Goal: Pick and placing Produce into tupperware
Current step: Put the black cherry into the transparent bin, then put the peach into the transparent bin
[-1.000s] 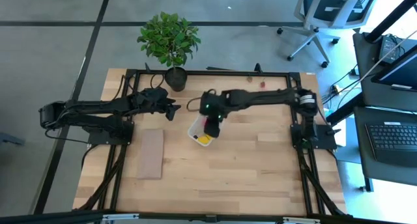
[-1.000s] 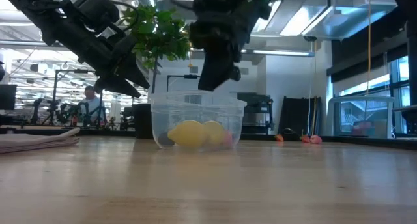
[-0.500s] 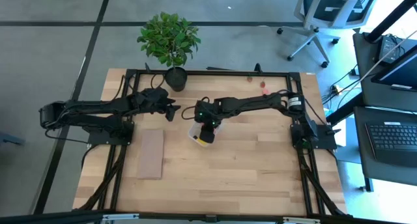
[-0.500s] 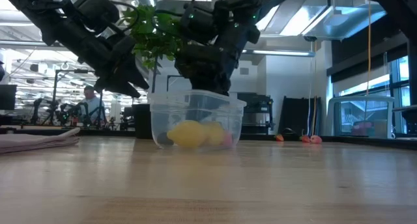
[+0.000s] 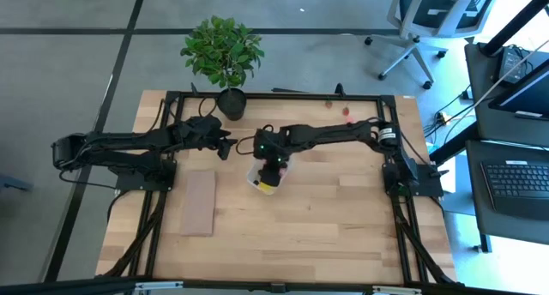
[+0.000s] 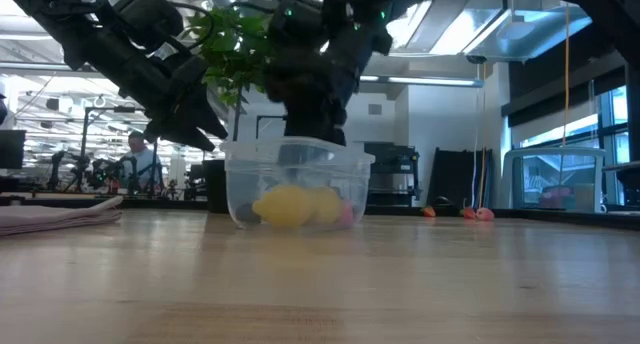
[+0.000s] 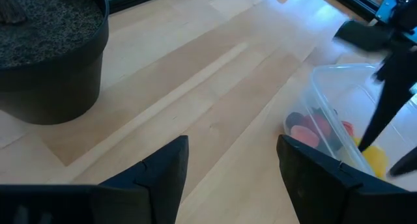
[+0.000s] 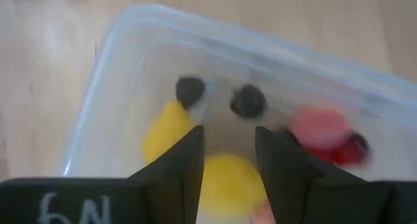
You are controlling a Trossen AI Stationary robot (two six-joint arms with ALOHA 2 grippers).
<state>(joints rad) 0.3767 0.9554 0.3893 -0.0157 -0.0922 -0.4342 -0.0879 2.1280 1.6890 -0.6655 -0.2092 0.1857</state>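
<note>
The clear tub stands on the table's middle and holds two yellow pieces, dark ones and red-pink ones. It also shows in the low view and in the left wrist view. My right gripper points down into the tub's mouth. Its fingers stand a little apart with nothing seen between their tips. My left gripper hangs open and empty just left of the tub, above the table. My right gripper reaches into the tub from above. I cannot tell whether its fingers touch the tub's wall or the pieces inside.
More small red and pink pieces lie near the table's far right edge and show in the low view. A potted plant stands at the far edge. A folded pinkish-tan cloth lies at the near left.
My right gripper has gone down and a little toward the table's left, from above the tub into its mouth. The tub has slid slightly toward the table's left.
</note>
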